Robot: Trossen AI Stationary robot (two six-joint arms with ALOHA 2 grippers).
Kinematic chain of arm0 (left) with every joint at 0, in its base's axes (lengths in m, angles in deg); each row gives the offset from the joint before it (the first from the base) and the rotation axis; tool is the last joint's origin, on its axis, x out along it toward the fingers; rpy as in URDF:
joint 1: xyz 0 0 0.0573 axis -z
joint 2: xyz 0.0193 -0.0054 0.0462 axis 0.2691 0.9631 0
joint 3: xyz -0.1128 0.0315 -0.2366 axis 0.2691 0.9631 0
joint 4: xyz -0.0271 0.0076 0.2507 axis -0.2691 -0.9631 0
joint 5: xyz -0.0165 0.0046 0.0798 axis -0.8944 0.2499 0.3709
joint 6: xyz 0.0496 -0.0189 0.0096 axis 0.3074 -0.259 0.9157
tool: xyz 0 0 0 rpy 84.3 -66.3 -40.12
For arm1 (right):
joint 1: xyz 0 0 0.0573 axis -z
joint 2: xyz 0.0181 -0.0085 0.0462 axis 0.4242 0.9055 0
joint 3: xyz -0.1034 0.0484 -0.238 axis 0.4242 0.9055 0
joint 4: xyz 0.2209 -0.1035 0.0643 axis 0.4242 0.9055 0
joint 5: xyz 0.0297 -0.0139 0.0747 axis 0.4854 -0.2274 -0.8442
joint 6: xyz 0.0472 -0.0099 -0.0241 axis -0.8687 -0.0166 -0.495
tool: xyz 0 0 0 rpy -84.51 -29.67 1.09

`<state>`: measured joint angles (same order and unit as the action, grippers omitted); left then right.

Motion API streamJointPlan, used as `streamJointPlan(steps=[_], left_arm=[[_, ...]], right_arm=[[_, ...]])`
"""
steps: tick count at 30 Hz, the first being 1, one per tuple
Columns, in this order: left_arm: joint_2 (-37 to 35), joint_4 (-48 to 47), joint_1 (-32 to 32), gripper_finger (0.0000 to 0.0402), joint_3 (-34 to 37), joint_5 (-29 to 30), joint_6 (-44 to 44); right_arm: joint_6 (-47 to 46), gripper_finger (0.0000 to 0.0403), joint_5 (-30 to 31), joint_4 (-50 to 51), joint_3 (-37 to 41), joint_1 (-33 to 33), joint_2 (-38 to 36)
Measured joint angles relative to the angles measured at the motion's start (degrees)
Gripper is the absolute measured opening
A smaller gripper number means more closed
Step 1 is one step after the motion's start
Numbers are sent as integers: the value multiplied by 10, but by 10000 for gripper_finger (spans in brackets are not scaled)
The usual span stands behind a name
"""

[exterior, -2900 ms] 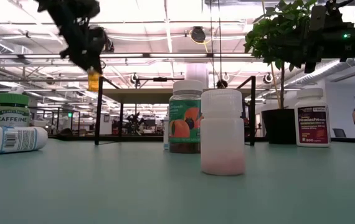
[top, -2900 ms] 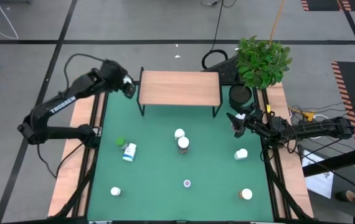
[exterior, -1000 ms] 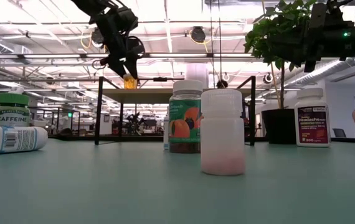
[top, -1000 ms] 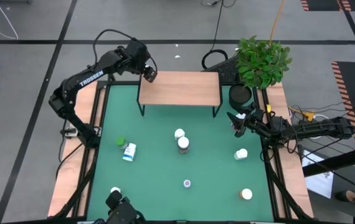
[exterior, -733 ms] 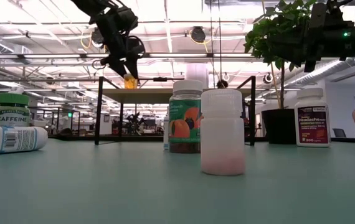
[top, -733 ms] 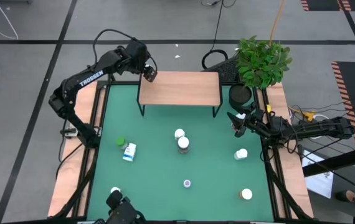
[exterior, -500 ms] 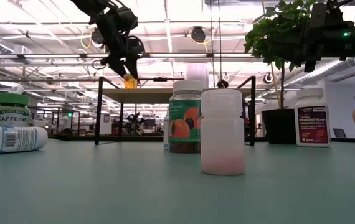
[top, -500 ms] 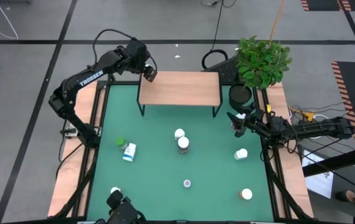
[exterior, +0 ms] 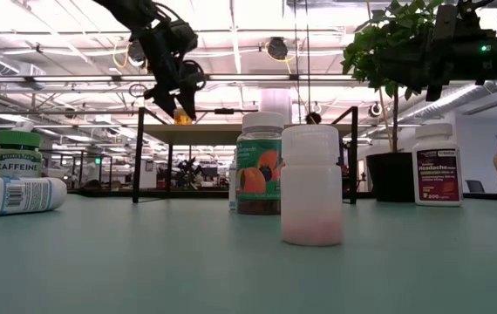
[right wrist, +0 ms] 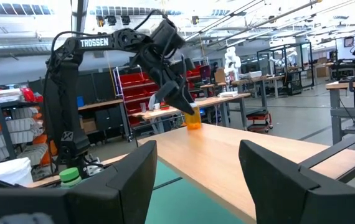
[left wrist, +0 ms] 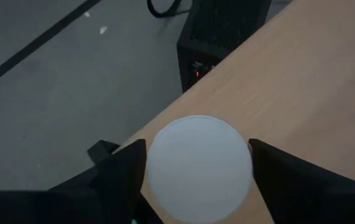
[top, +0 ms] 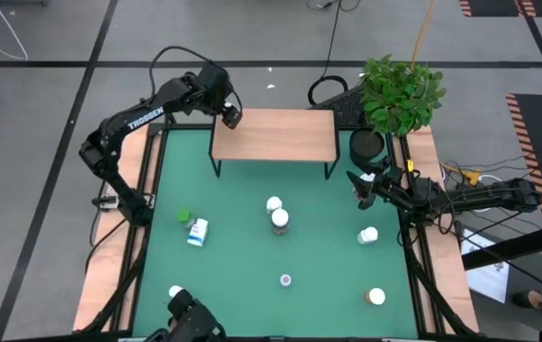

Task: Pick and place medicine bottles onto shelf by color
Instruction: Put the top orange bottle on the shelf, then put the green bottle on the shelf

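Observation:
The shelf (top: 280,133) stands at the far middle of the green mat. My left gripper (top: 230,116) is over its far left corner, opening around an orange bottle (right wrist: 193,120) with a white cap (left wrist: 199,165). My right gripper (top: 358,190) waits open and empty at the right side, by the black plant pot (top: 368,144). Several other bottles stand on the mat, among them two white-capped ones (top: 274,203) (top: 280,219) in the middle, a green-capped one (top: 183,217) and a lying white one (top: 198,231). My left gripper is letting go of the orange bottle, its cap still (left wrist: 156,168) between the two fingers (left wrist: 124,171). The fingers slant down from above. The bottle stands upright below them, and its base (right wrist: 193,127) looks level with the shelf top; whether it rests there I cannot tell.
More white bottles stand at the mat's right (top: 368,235), near right (top: 377,296) and near left (top: 176,293); a small one (top: 285,279) is near the front. A leafy plant (top: 399,93) rises at the far right. Most of the shelf top is bare wood.
My left gripper has shifted slightly toward the table's right and turned over the shelf's far left corner. The orange bottle, which showed below its fingers in the low view, still shows there.

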<state>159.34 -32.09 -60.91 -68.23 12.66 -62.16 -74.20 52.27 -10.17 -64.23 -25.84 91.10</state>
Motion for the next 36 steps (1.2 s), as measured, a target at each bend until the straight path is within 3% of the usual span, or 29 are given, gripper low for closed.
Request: streamJointPlan(steps=[10, 18, 22, 29, 36], left_arm=[[1, -5, 8, 361, 0, -1, 9], [-79, -25, 17, 367, 0, 0, 12], [-134, -68, 39, 367, 0, 30, 4], [-193, -177, 146, 367, 19, 79, -67], [-277, -187, 323, 367, 161, 137, -239]], right_arm=[[6, 224, 0, -1, 0, 0, 0], [6, 224, 0, -2, 0, 0, 0], [6, 224, 0, -2, 0, 0, 0], [6, 224, -26, -1, 0, 0, 0], [-11, 224, -59, 2, 0, -2, 0]])
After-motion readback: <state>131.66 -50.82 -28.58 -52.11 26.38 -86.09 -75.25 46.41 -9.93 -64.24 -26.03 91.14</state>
